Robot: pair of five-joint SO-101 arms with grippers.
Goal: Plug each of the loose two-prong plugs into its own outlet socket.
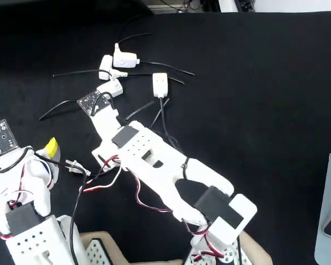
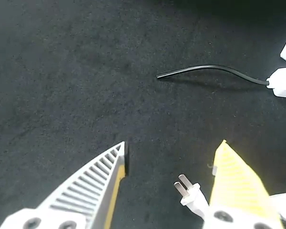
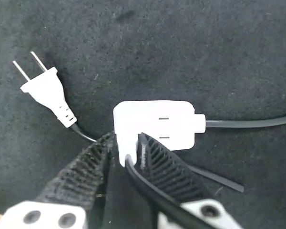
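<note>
Now the right claw is clenched on a plug in the outlet socket, slots showing. The loose plug lies just beside, prongs pointing away from the socket. The left claw gapes, with that same plug near its yellow finger.

Left pincer spread; right pincer pinching plug in socket.

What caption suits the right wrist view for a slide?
Right gripper pinches a plug in a white plastic outlet socket; a white two-prong plug lies apart beside it on black cloth.

2 white arms, black servos, red-white wiring; left end effector yellow-and-white, right end effector black ribbed.
</note>
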